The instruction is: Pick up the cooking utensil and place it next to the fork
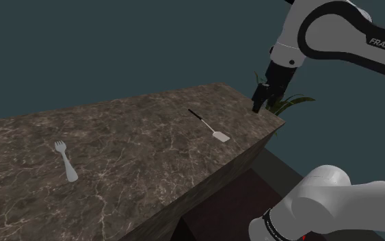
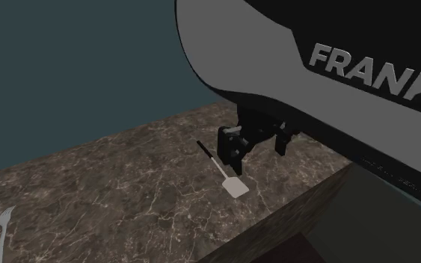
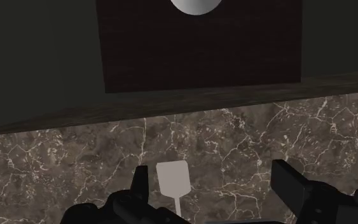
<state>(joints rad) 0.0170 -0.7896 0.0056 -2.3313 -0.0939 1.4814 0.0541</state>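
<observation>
1. Looking along the wrist view, you find the gripper point(image 3: 215, 191) released: its two black fingers point(image 3: 139, 186) stand wide apart and clasp nothing.
2. You can see the spatula's blade between those fingers, much closer to one finger than to the other, and neither finger touches it.
3. Your target, the spatula point(image 1: 212, 127), lies flat on the marble counter point(image 1: 136, 137) towards its right end. It has a pale, flat, squarish blade and a thin stem that turns dark at the handle.
4. In the shoulder view the handle points to the far left and the blade to the near right, close to the counter's near edge.
5. In that view the gripper point(image 1: 259, 103) hangs over the counter's far right corner, just right of the spatula, with a green plant point(image 1: 290, 103) behind it.
6. From the second exterior view you see the gripper point(image 2: 255, 149) above the counter, just beside the spatula point(image 2: 231, 179).
7. You'll find the pale fork point(image 1: 65, 161) lying flat on the counter's left part, well apart from the spatula.
</observation>
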